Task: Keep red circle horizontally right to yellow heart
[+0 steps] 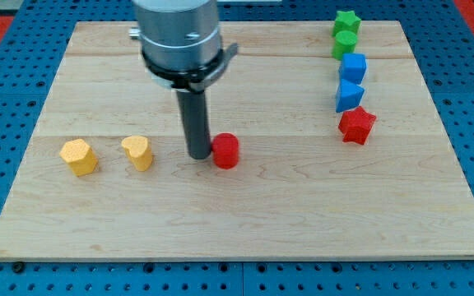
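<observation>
The red circle [225,151] sits on the wooden board near the middle, right of the yellow heart [139,152] and at about the same height in the view. My tip [198,155] stands between them, touching or nearly touching the red circle's left side. The heart is a clear gap to the tip's left.
A yellow hexagon-like block [79,156] lies left of the heart. At the view's upper right stand a green star [346,21], a green round block [345,43], two blue blocks [353,67] [349,95] and a red star [356,125]. The board [237,222] lies on a blue pegboard.
</observation>
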Robot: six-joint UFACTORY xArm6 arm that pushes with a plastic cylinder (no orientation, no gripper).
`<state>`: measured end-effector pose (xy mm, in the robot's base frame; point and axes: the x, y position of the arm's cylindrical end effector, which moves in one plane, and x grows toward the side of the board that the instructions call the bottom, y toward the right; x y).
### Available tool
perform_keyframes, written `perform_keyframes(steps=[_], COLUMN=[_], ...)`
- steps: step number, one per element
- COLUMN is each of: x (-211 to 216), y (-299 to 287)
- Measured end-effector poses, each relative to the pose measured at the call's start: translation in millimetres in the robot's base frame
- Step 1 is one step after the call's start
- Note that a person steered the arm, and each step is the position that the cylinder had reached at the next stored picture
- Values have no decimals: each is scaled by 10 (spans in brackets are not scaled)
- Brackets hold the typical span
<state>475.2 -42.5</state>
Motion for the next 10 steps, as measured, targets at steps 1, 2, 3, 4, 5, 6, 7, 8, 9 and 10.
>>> perform_keyframes(steps=[1, 2, 3, 4, 5, 6, 7, 8, 9, 10], x=[0, 25, 63, 63, -78, -159, -161, -161, -161, -107], y=[275, 457, 603, 619, 584, 814, 1014, 1051, 964, 938])
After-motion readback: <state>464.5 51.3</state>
